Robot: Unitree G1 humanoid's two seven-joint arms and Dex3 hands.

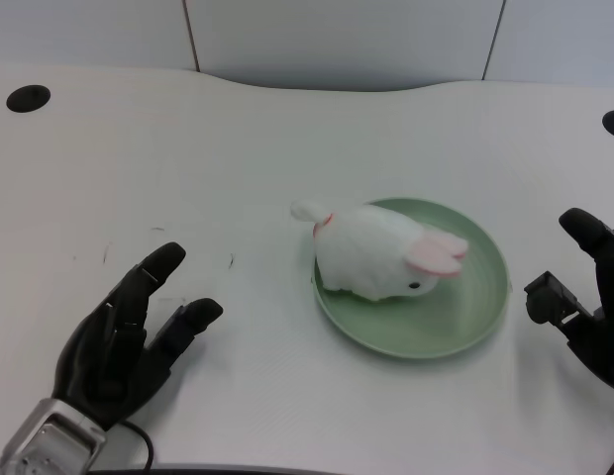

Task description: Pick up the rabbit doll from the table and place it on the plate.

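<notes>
Hand: left hand (129, 341) is lying low over the table (188, 158), fingers spread a little, gripping nothing.
Rabbit doll (378, 252): is sitting on the plate (460, 322), tail overhanging its left rim.
Gap: hand is staying well apart from plate.
Right hand (589, 302): is waiting beside the plate.

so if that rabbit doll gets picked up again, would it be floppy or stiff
Probably soft and squashy: the rabbit doll looks like fluffy plush. Its pink ears droop sideways, so they would likely flop. It lies low and wide on the green plate, so it seems unlikely to roll.
</notes>
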